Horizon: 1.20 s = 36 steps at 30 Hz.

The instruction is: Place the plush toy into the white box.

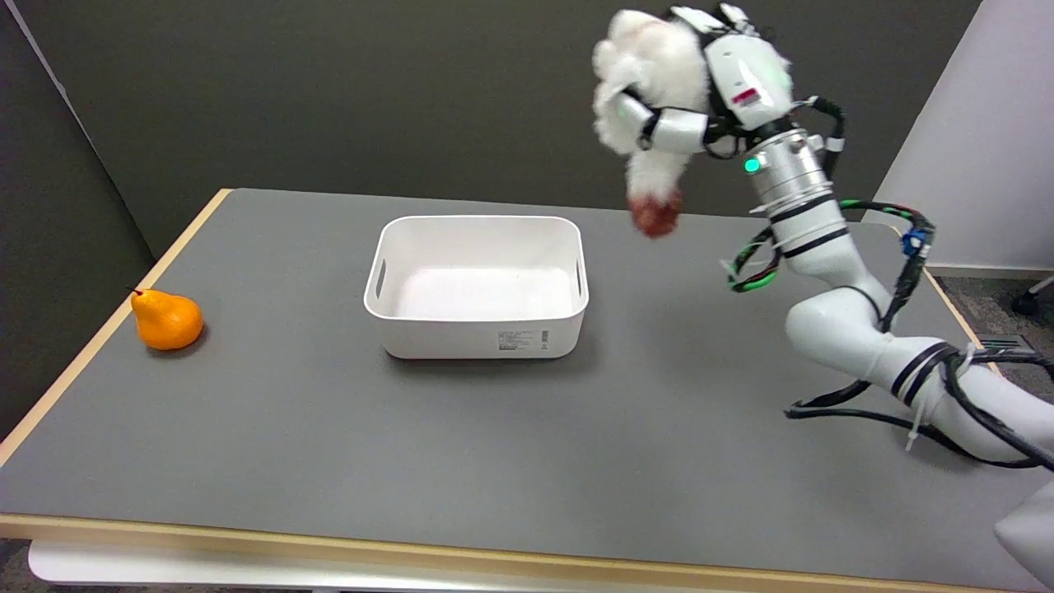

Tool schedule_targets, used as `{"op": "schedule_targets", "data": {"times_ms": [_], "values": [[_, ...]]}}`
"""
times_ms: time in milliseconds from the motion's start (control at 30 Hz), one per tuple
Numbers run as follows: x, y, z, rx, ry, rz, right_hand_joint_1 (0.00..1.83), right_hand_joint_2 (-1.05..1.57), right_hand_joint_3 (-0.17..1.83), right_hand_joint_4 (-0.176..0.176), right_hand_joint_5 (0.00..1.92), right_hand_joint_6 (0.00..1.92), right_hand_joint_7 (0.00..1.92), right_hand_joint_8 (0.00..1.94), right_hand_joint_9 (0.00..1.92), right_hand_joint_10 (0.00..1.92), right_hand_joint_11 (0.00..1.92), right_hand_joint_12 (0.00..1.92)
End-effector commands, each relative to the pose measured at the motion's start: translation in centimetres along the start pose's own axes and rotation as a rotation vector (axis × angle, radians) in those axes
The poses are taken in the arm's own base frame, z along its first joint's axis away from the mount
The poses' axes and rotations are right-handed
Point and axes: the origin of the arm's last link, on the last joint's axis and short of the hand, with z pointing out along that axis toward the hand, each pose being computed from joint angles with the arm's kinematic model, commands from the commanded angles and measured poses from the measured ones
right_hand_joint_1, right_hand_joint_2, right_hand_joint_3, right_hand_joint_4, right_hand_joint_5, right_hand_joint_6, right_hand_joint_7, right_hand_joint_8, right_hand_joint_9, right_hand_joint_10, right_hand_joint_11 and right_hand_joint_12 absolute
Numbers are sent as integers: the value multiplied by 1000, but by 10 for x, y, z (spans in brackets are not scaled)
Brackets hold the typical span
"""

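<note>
Plush toy [650,91] is riding high in the air, white and fluffy with a reddish tip dangling beneath it, and the right hand [708,99] is clutching it with fingers wrapped around its body. That puts the toy above the table's far side, up and to the right of the white box [478,284], not over the opening. So this looks like the carry step. Next, I'd judge, the arm needs to be swinging left and toward the near side until the toy is hanging over the box's open middle, then lowering before letting go. An orange pear [167,319] is sitting well apart at the table's [412,453] left edge.
</note>
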Motion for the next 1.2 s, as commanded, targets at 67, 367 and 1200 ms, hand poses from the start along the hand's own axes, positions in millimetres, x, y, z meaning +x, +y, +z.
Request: {"op": "schedule_targets", "data": {"times_ms": [67,367,1200], "values": [[-62,-149,1,254,-53,302,832,1063,756,-21,545,1892,549,1941,832,1921,195,1921],[-210,-132,8,-30,-508,222,827,1075,737,-17,538,1892,441,1941,814,1921,144,1921],[-111,-164,-2,96,-248,427,245,627,855,43,83,294,196,280,206,701,243,1414]]}}
